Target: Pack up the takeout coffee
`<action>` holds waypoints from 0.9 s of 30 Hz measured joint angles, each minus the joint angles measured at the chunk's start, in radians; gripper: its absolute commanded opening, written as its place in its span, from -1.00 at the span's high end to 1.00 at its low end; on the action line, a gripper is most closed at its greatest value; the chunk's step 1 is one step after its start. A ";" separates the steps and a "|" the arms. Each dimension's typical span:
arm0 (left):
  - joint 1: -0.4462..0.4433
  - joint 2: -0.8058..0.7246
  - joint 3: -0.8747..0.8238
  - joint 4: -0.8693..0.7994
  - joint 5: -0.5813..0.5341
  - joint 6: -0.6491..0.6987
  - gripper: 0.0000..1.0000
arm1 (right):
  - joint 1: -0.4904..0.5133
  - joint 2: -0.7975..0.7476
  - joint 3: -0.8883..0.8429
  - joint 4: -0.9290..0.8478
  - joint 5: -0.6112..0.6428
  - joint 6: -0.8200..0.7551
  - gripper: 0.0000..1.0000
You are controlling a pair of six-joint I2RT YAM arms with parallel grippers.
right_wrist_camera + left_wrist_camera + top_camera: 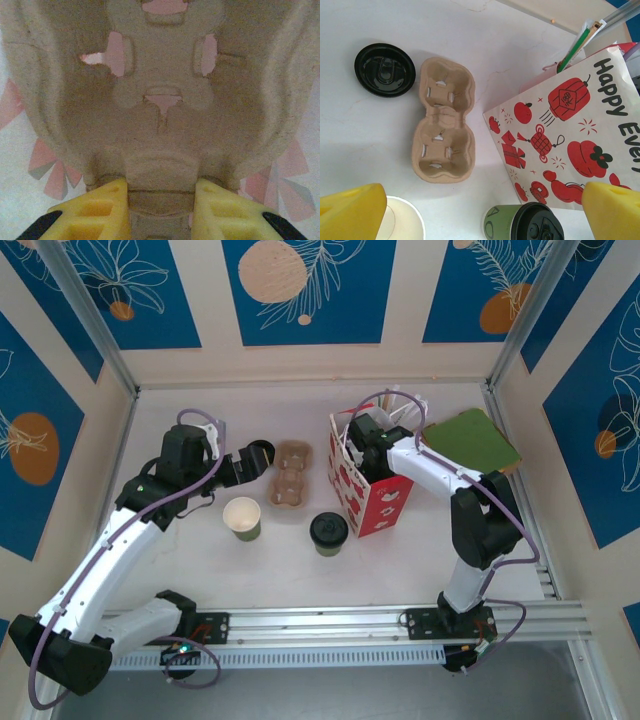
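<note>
I see left gripper [482,212] with fingers wide apart, empty, above table [400,550]. Right gripper [162,200] clamped on middle bridge of pulp cup carrier [160,100], down in red-and-white bag [372,495]. Takeout coffee [328,532] upright on table, just beside bag, outside it.

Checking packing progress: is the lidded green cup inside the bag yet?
Out. The lidded green cup stands upright on the table, beside the red-and-white bag, its black lid on.
</note>
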 measured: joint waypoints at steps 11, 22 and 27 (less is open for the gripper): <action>0.000 0.000 0.000 0.000 0.000 0.000 -1.00 | 0.002 0.027 -0.013 0.034 -0.008 0.001 0.42; 0.000 0.000 0.000 0.000 0.000 0.000 -1.00 | 0.003 0.041 -0.021 0.047 -0.012 0.001 0.42; 0.000 0.000 0.000 0.000 0.000 0.000 -1.00 | 0.003 0.041 -0.022 0.050 -0.012 0.001 0.42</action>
